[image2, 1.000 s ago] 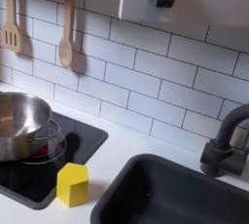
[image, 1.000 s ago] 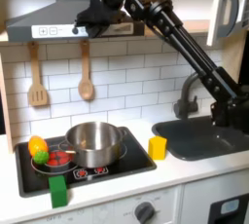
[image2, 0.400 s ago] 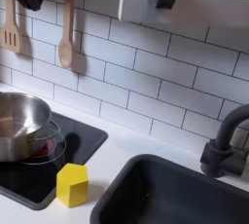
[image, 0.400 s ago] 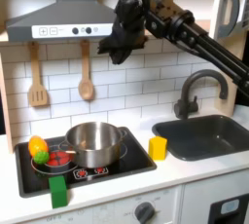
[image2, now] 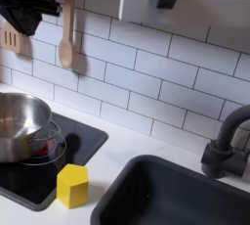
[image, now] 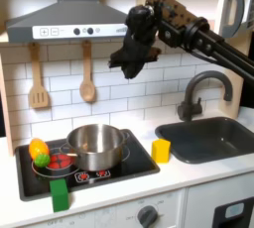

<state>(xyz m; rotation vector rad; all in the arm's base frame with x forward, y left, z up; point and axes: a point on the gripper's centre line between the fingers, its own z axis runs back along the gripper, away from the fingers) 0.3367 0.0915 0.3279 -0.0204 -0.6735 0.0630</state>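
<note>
Above the steel pot (image: 96,145) your gripper (image: 123,61) hangs in the air, high against the tiled wall, up and to the first exterior view's right of the pot — it holds nothing, and you cannot tell whether its jaws are parted or closed. The pot sits on the black stovetop (image: 134,165). Just beside the pot, on the first exterior view's left, lie an orange fruit (image: 39,152) and a green one. In front of the pot stands a green block (image: 61,194); to its right, a yellow block (image: 161,150) — near the sink (image: 211,138). Behind the pot, two wooden utensils (image: 87,78) hang on the wall.
</note>
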